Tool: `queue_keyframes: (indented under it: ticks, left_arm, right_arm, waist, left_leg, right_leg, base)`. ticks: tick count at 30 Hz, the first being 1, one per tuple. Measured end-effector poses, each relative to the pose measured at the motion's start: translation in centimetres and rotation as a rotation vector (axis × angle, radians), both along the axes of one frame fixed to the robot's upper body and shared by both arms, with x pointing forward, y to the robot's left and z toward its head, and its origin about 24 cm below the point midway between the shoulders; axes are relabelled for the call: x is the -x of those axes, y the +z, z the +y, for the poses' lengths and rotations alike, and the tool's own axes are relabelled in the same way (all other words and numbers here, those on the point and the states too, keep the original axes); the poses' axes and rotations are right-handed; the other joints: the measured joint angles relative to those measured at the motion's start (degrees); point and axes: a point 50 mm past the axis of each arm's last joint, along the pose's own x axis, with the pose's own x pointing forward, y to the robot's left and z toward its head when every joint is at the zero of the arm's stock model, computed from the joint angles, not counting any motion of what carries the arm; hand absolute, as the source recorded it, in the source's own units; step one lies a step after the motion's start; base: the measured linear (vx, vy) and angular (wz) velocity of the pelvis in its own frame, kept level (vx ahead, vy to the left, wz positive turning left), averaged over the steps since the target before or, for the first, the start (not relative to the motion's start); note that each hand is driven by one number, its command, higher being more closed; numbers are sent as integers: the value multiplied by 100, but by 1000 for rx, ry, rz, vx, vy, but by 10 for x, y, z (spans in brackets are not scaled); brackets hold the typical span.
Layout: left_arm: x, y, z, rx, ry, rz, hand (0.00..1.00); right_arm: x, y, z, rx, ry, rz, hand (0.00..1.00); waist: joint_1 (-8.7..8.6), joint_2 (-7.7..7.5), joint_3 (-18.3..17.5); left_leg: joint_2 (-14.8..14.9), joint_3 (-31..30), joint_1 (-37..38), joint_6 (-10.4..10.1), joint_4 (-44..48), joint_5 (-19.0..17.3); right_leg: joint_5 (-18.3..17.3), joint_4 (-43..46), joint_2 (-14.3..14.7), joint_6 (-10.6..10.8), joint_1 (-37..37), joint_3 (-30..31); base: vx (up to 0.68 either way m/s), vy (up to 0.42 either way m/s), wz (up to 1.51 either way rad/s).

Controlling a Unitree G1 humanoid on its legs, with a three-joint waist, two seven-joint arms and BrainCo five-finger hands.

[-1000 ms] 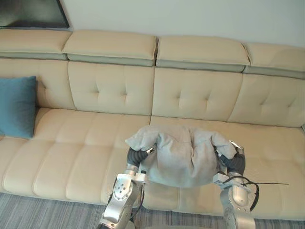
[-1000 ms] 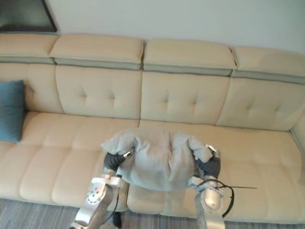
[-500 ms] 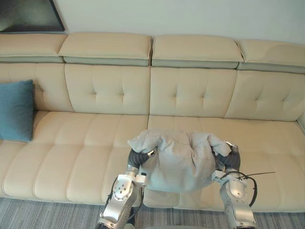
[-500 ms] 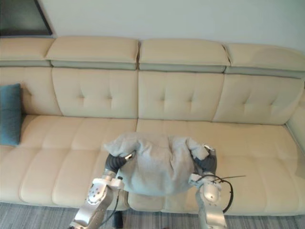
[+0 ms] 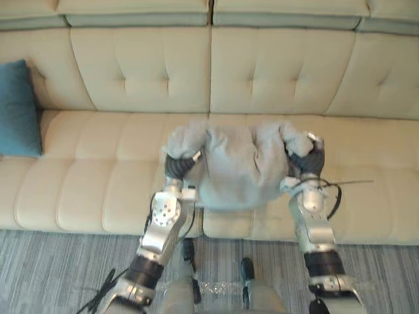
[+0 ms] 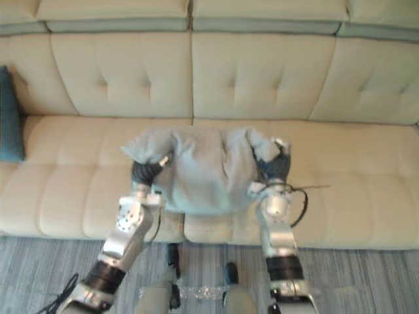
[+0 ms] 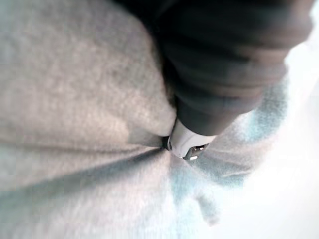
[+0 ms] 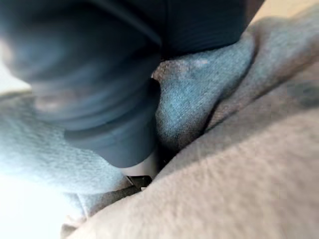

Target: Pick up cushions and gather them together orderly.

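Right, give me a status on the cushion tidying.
Done: nothing gathered yet. In hand: the grey cushion is squeezed between the left hand and the right hand, over the front of the sofa. Left: set it down on the sofa straight ahead, then get it and the blue cushion together neatly.
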Motion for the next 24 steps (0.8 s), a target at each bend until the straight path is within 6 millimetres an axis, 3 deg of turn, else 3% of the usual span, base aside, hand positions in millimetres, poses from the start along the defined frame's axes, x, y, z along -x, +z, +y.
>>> queue_keyframes:
  ticks: [2,4,5,7,9,12,17,18,19,24]
  left_arm:
    - [-11,45,0,17,37,-145,100]
    - [-24,82,6,10,100,-245,100]
    - [-28,92,10,8,123,-262,100]
    - [-41,132,14,9,179,-318,100]
    - [-45,154,16,11,205,-349,100]
    - [-55,169,19,35,226,-331,100]
    - [-60,181,20,95,220,-313,100]
    - [-59,187,21,115,218,-325,100]
    - [-58,190,22,124,218,-335,0]
    - [-51,210,34,228,240,-395,0]
  right_arm:
    - [-8,44,0,-20,-30,-133,100]
    - [-16,86,7,-29,-38,-241,100]
    - [-17,96,9,-24,-45,-266,100]
    - [-18,139,9,-34,-75,-367,100]
    - [-15,163,11,-58,-88,-431,100]
    - [-19,185,15,-52,-123,-454,100]
    - [-21,202,18,-62,-137,-455,100]
    - [-20,206,19,-64,-135,-467,0]
    - [-19,208,20,-67,-135,-474,0]
    - [-10,226,16,-85,-149,-537,0]
  waist:
    - [69,70,167]
    - [85,130,246]
    - [84,144,273]
    - [78,178,517]
    - [71,184,618]
    - [47,186,744]
    - [53,162,816]
    - [52,165,878]
    - [52,164,892]
    - [43,113,952]
  left_leg:
    - [1,-14,-271,-76,1,60]
    - [-2,-15,-572,-22,1,229]
    - [-8,-16,-638,13,0,270]
    - [-42,-20,-875,97,0,412]
    - [-61,-14,-1101,108,1,445]
    - [-76,-17,-1352,120,2,515]
    - [0,8,-1791,73,3,551]
    - [33,22,-1884,72,3,552]
    - [45,28,-1929,72,4,552]
    - [137,124,-2150,61,6,560]
  right_leg:
    - [1,130,-15,3,-301,-54]
    - [-6,270,-17,15,-654,-65]
    - [-8,293,-22,17,-737,-66]
    - [-17,390,-49,34,-997,-70]
    - [-18,452,-65,37,-1251,-58]
    - [-14,465,-88,45,-1509,-65]
    - [-8,457,-36,39,-1939,-110]
    - [0,457,-10,29,-2038,-117]
    - [1,457,3,28,-2084,-120]
    - [6,470,74,19,-2317,-160]
  base:
    - [-52,-1,13]
    - [-44,-3,4]
    - [0,0,0]
    - [2,1,5]
    - [0,0,0]
    - [72,-7,-2]
    - [79,-15,-3]
    - [85,-19,-7]
    - [52,-13,-7]
    - [65,-22,-6]
